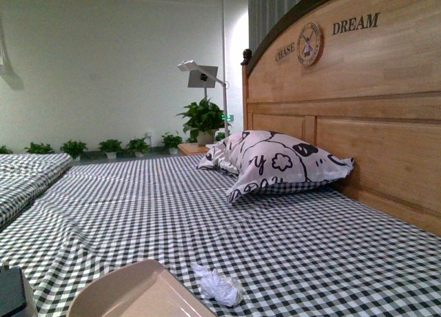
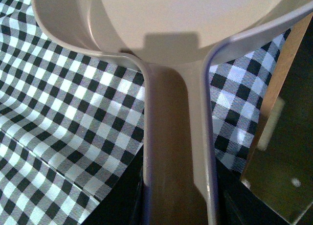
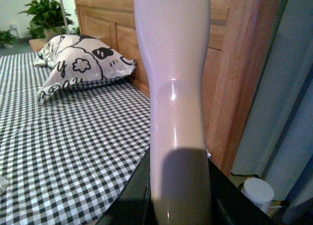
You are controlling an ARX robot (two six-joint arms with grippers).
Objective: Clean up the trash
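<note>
The trash (image 1: 219, 287), a small crumpled white wad, lies on the checked bedsheet near the front edge of the front view. Just left of it sits the pale pink dustpan (image 1: 138, 294), a little apart from the wad. My left gripper (image 2: 178, 205) is shut on the dustpan's handle (image 2: 176, 151), the pan (image 2: 186, 19) spreading out beyond it over the sheet. My right gripper (image 3: 178, 205) is shut on the pale brush handle (image 3: 173, 88), which rises through the right wrist view; its bristles are out of view. A white scrap at that view's edge, low on the sheet, may be the trash (image 3: 3, 184).
A black-and-white patterned pillow (image 1: 275, 162) rests against the wooden headboard (image 1: 358, 110) at the right. A second bed (image 1: 27, 176) lies to the left. Potted plants and a lamp (image 1: 200, 72) stand by the far wall. A white canister (image 3: 257, 194) stands on the floor beside the bed.
</note>
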